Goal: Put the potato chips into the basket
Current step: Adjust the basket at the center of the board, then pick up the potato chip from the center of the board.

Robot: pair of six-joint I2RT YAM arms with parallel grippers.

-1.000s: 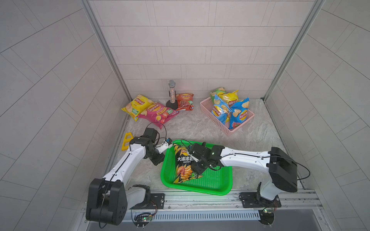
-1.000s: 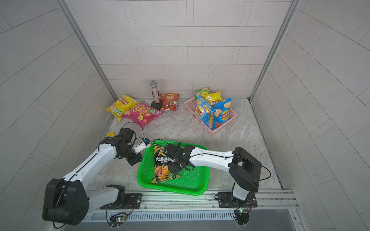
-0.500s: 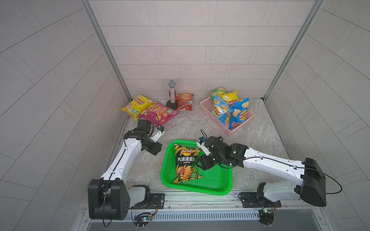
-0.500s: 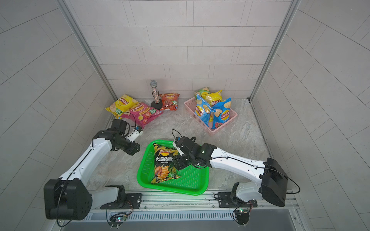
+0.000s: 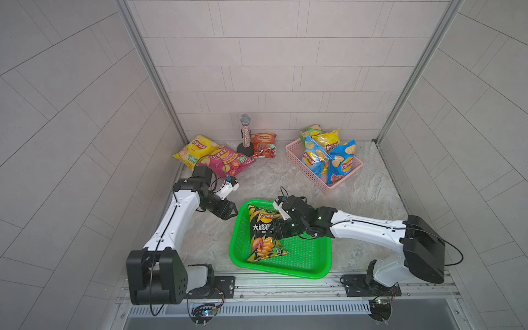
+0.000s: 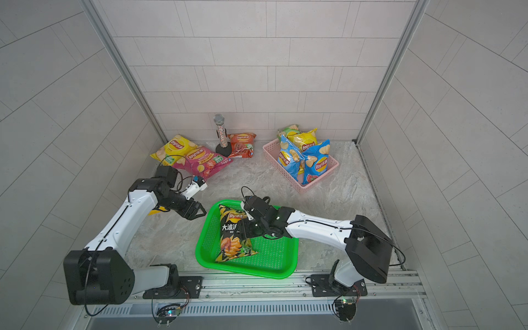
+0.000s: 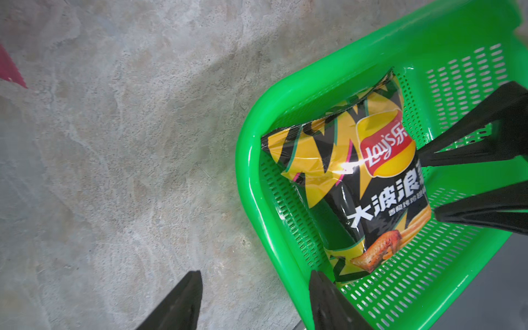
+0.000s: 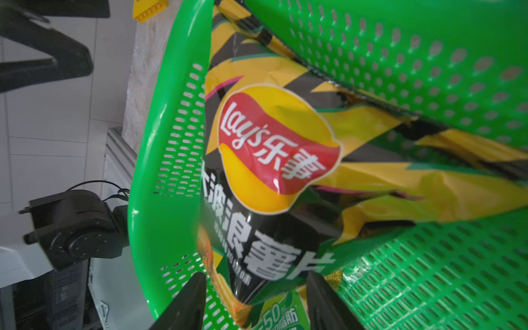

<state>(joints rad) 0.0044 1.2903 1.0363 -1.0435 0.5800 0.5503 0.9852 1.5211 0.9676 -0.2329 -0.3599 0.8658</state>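
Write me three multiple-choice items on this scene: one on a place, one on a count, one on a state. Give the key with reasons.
1. The black chips bag lies:
A outside any basket
B in the green basket
C out of sight

2. Chip bags visible on the table, in no basket:
A one
B five
C three

3. The left hand is:
A open and empty
B shut on a bag
C out of view

Key
1 B: both top views show it inside the green rim.
2 C: only the yellow bag, the magenta bag and the red bag lie there.
3 A: its fingers stand apart beside the basket, holding nothing.
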